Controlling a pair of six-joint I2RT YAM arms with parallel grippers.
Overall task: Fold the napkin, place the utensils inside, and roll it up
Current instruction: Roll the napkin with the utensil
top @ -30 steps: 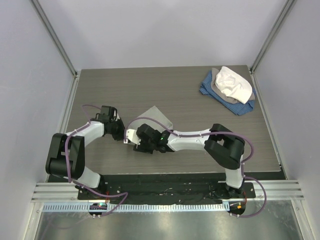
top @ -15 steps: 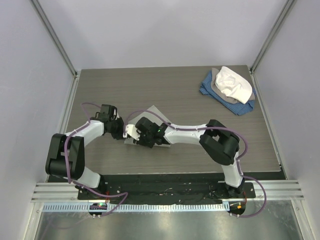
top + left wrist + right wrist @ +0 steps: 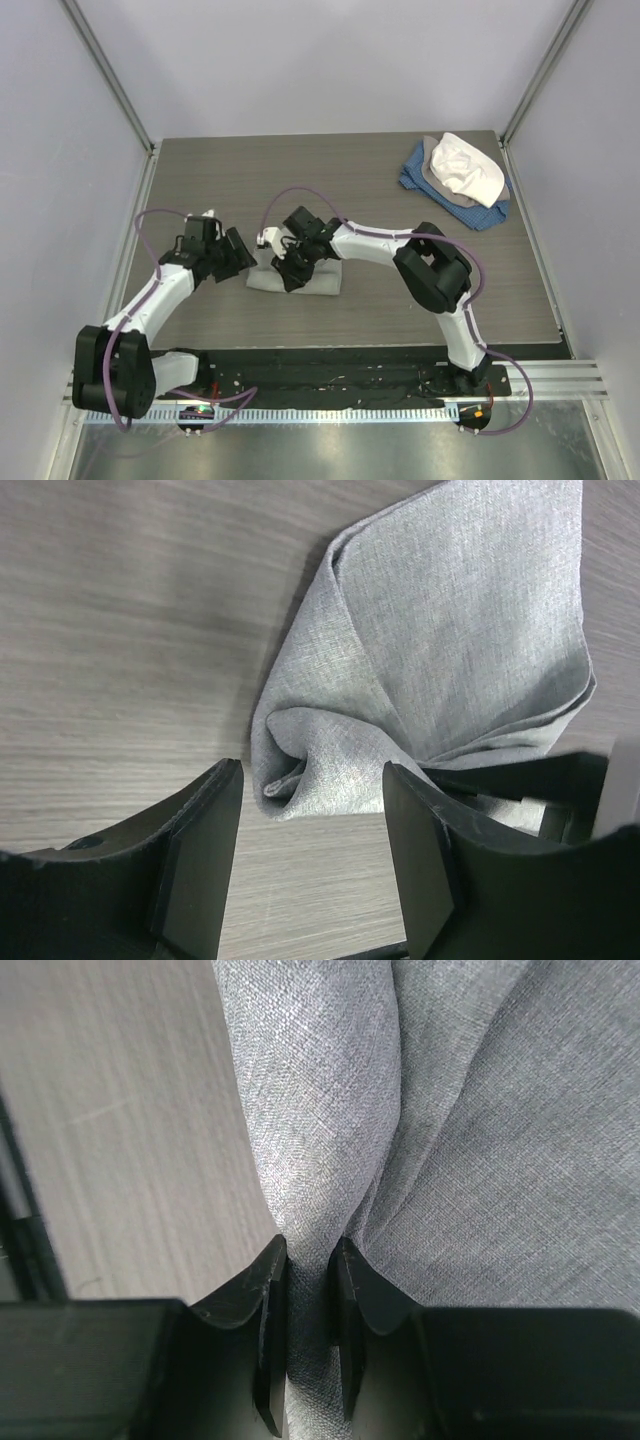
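Note:
The light grey napkin (image 3: 318, 283) lies on the table as a loose rolled bundle, near the middle left. My right gripper (image 3: 289, 271) reaches in from the right and is shut on a thick rolled fold of the napkin (image 3: 318, 1110); the fold runs up between its fingertips (image 3: 270, 1280). My left gripper (image 3: 240, 257) stands open just left of the bundle. The napkin's curled end (image 3: 300, 775) lies just beyond the left gripper's fingers (image 3: 205, 850), which touch nothing. The utensils are hidden from every view.
A heap of blue, grey and white cloths (image 3: 462, 178) sits at the table's back right corner. Metal posts stand at both back corners. The black base rail (image 3: 330, 375) runs along the near edge.
My left gripper has opened, let go of the napkin and drawn back to the left. My right gripper has shut on the napkin's rolled fold.

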